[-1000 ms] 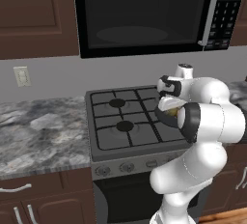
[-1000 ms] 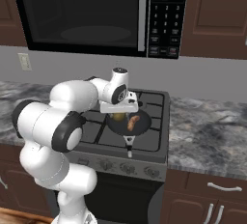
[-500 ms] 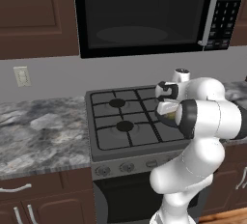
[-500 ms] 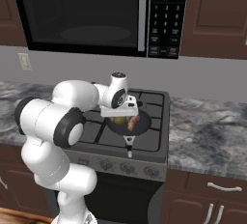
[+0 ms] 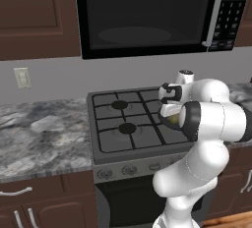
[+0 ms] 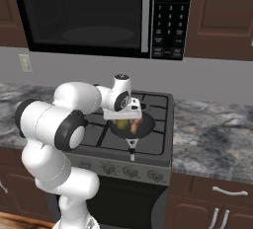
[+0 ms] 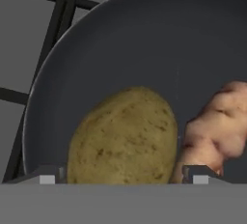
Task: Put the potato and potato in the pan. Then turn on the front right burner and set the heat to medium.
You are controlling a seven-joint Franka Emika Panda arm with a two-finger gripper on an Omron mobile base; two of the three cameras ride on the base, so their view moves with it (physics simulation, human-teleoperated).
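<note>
In the hand view the pan [image 7: 120,39] fills most of the frame, with the yellow potato [image 7: 123,138] at lower centre and the orange potato [image 7: 217,131] touching it at right. The gripper [image 7: 123,175] hangs just above them, its fingers [image 7: 48,175] spread wide on either side of the yellow potato, gripping nothing.

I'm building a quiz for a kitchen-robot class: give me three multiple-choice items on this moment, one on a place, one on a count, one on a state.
1. Where does the pan sit?
A. on the stove's front right burner
B. on the granite counter
C. inside the microwave

2. How many food pieces lie in the pan?
A. none
B. one
C. two

3. How is the tool?
A. shut on the pan's handle
B. open above the pan
C. shut on a knob

Key: 1 A, the right base view shows it there; 2 C, the olive-yellow potato and the orange-brown potato; 3 B, its tips stand apart over the yellow one.
</note>
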